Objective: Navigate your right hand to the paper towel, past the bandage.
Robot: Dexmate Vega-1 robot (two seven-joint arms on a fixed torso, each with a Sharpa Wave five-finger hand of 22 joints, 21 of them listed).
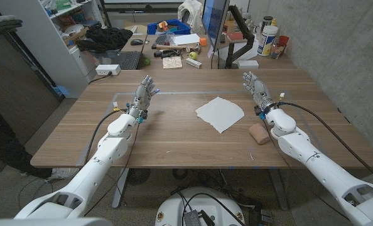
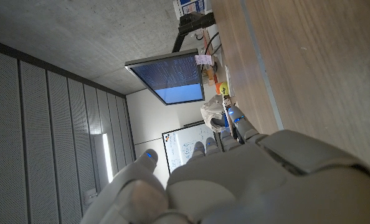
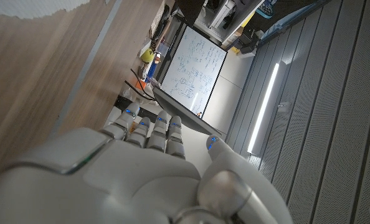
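A white paper towel [image 1: 220, 113] lies unfolded on the wooden table [image 1: 174, 138], a little right of the middle. A tan bandage roll [image 1: 259, 134] sits to its right, close to my right forearm. My right hand [image 1: 256, 90] stands beyond the bandage, to the right of the towel, fingers straight and apart, holding nothing. My left hand [image 1: 144, 95] stands on the left side of the table, fingers extended and apart, also empty. The right wrist view shows the palm of my right hand [image 3: 141, 174] and a corner of the paper towel [image 3: 79, 3].
Beyond the table's far edge stand a monitor [image 1: 215, 25], a keyboard [image 1: 127, 60], a power strip [image 1: 108, 69], bottles [image 1: 266, 39] and other clutter. Shelving [image 1: 54, 37] stands at the far left. A concrete wall runs along the right.
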